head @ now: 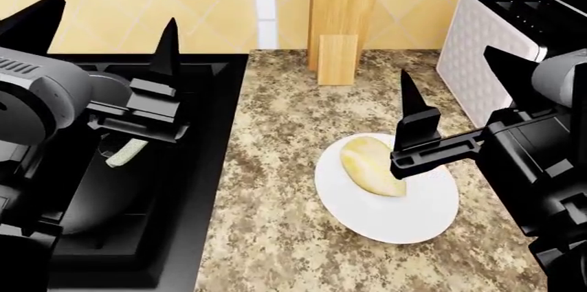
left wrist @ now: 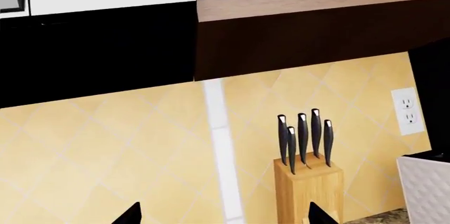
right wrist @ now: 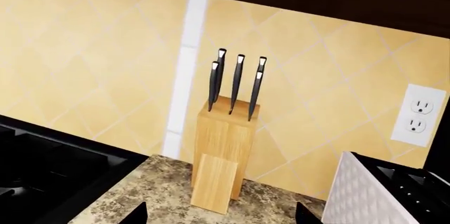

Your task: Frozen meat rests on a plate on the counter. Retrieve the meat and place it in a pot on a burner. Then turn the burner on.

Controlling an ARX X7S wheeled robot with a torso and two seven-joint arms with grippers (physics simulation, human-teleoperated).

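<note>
The pale yellow meat lies on the white plate on the speckled counter. My right gripper hangs open and empty above the plate's right side, pointing toward the back wall; in the right wrist view only its two dark fingertips show, and the right gripper holds nothing. My left gripper is open and empty over the black stove. Under that arm sits the pot, dark grey inside and mostly hidden, with a pale handle showing. In the left wrist view the left gripper frames the wall and the knife block.
A wooden knife block stands at the counter's back against the tiled wall. A white toaster sits at the back right, close to my right arm. A wall outlet is above it. Dark cabinets hang overhead.
</note>
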